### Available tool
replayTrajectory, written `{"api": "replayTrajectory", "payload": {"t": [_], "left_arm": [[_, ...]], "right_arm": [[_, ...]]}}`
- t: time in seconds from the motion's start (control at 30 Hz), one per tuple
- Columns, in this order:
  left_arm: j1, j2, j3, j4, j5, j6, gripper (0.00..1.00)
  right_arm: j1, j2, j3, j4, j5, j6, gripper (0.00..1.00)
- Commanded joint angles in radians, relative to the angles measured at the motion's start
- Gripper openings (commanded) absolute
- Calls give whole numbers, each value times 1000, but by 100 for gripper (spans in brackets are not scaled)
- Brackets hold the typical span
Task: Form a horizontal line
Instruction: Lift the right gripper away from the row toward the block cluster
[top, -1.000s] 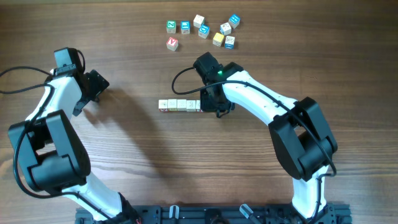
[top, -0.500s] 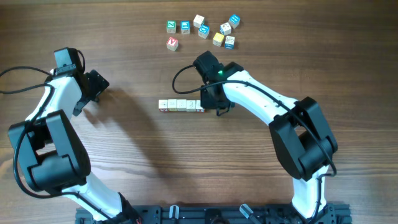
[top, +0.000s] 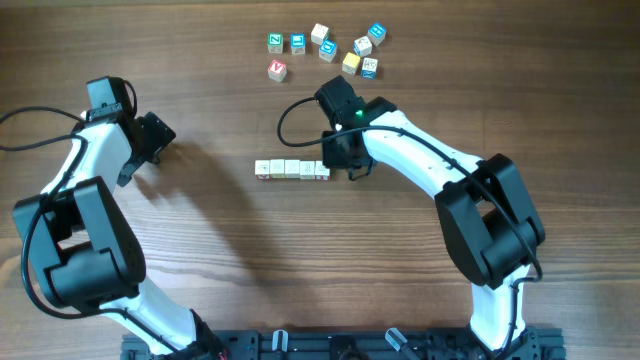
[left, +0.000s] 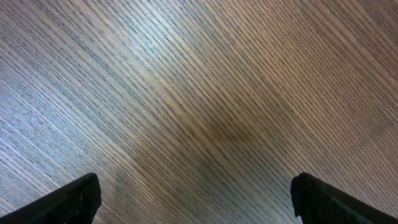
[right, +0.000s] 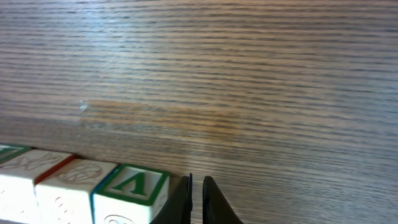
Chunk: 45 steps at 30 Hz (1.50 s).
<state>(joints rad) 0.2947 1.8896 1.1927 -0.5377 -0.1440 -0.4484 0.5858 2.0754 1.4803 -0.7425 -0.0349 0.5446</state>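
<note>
As the overhead camera saw it: the horizontal line (top: 291, 170), a short row of cream-white letter cubes set edge to edge, lay mid-table, well below a loose cluster of coloured cubes (top: 325, 45).
Overhead, arms: the right gripper (top: 351, 172) stood just beside the row's right end; the left gripper (top: 160, 135) hung well apart, far to the left.
Left wrist: the left gripper (left: 194, 183) was spread wide over bare wooden table (left: 199, 74), with nothing between its fingers.
Right wrist: the right gripper (right: 196, 199) was pinched narrow and held nothing. It sat hard by the green-lettered end cube (right: 130, 191) of the horizontal line (right: 68, 183); actual contact could not be made out.
Handling: the cubes looked light, rigid and smooth, likely to slide readily on the wood. Nothing joined them, so an off-centre nudge would probably kink the row.
Where to hold: one cube at a time, across two opposite flat faces, or a square push on the end face.
</note>
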Motion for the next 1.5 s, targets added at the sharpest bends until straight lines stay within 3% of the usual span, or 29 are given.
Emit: {"api": "replayTrajectory", "payload": {"t": [0.0, 0.87, 1.1, 1.13, 1.2, 1.23, 1.27, 1.3, 1.4, 1.47], "left_arm": [[-1, 7, -3, 0, 1, -9, 100], [-1, 7, -3, 0, 1, -9, 100], [-1, 7, -3, 0, 1, -9, 100], [-1, 7, -3, 0, 1, -9, 100], [-1, 7, -3, 0, 1, -9, 100], [-1, 7, -3, 0, 1, -9, 100], [-1, 7, -3, 0, 1, -9, 100], [-1, 7, -3, 0, 1, -9, 100], [-1, 7, -3, 0, 1, -9, 100], [-1, 7, -3, 0, 1, -9, 100]], "right_arm": [[-5, 20, -4, 6, -38, -21, 9], [-5, 20, -4, 12, -100, -19, 8], [-76, 19, -3, -53, 13, 26, 12], [-92, 19, -3, -55, 13, 13, 16], [-151, 19, -3, -53, 13, -59, 61], [-167, 19, -3, -51, 13, -79, 73], [-183, 20, -3, -51, 18, -83, 93], [-201, 19, -3, -50, 29, -86, 100], [-225, 20, -3, -59, 18, -100, 95], [-220, 20, -3, -68, -93, -100, 93]]}}
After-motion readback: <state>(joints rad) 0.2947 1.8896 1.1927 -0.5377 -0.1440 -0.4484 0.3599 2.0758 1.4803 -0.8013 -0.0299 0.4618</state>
